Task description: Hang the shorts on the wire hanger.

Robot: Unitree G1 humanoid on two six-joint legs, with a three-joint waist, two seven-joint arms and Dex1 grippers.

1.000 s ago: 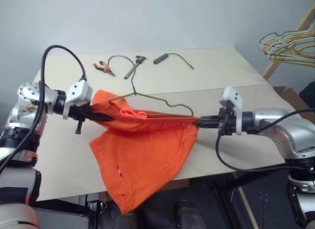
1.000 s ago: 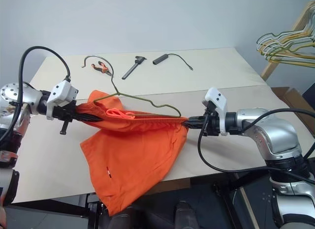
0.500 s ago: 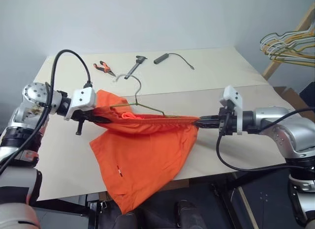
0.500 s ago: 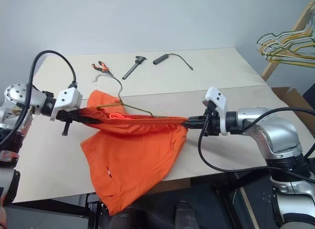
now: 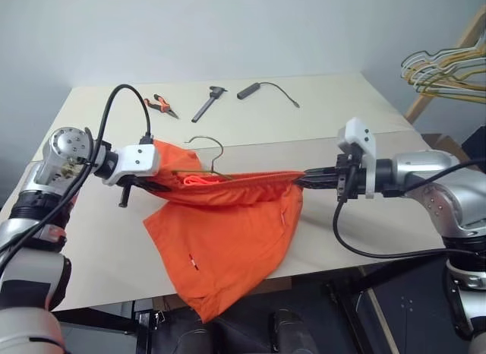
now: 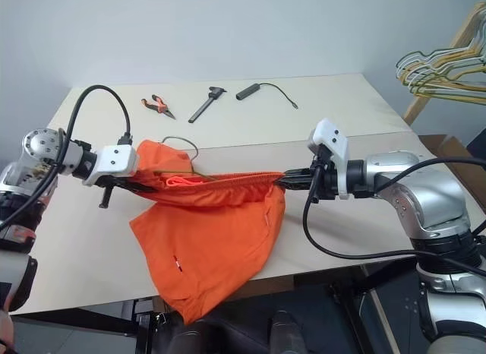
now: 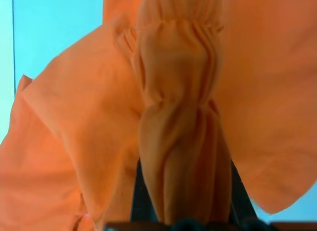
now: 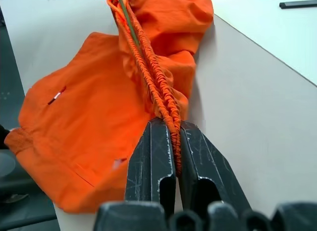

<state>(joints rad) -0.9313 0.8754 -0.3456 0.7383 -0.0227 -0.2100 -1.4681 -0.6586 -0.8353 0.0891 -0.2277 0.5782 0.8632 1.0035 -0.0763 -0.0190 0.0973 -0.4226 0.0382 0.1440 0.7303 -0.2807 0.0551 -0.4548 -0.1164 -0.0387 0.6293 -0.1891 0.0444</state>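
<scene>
Two tools (image 5: 156, 184) (image 5: 302, 178) clamped on the shorts (image 5: 228, 232), wire hanger (image 5: 203, 158) inside.

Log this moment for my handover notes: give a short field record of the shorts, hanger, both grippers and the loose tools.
shorts: stretched by the waistband between both grippers, legs draping over the table front edge
hanger: mostly inside the waistband, hook sticking up
left gripper: shut on shorts
right gripper: shut on shorts
tools: pliers, black tool, cable at the far side
</scene>
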